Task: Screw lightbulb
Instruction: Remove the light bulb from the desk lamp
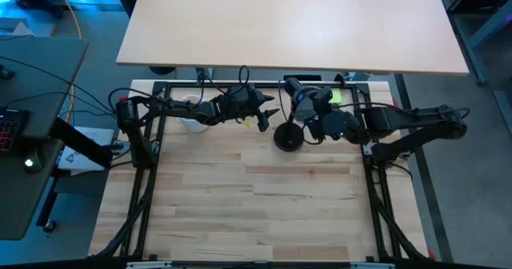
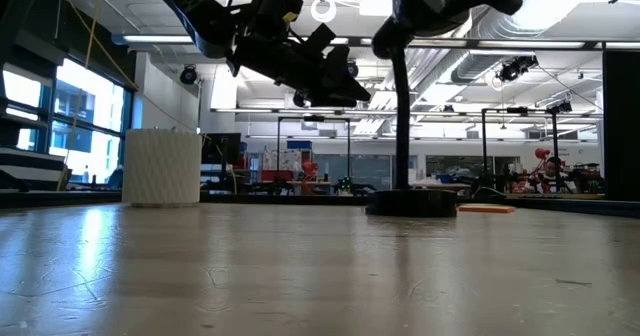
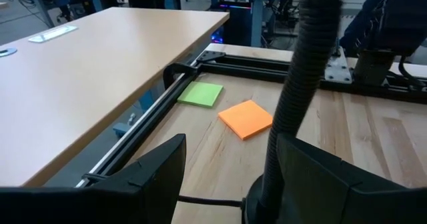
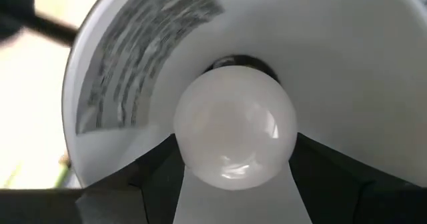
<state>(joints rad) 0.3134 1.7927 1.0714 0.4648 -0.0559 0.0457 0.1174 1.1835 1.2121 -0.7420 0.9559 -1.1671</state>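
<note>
Lightbulb seated inside white lamp shade, clamped by right tool. Left tool held apart, empty, beside lamp stem above tabletop.

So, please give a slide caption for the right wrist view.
Right gripper holds the lightbulb inside the white lamp shade.

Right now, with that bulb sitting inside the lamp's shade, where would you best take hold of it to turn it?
Grip the bulb on its round glass, coming straight in through the shade's open mouth. Its base sits deep in the shade, so only the dome is reachable. The right tool already sits there, fingers either side.
</note>
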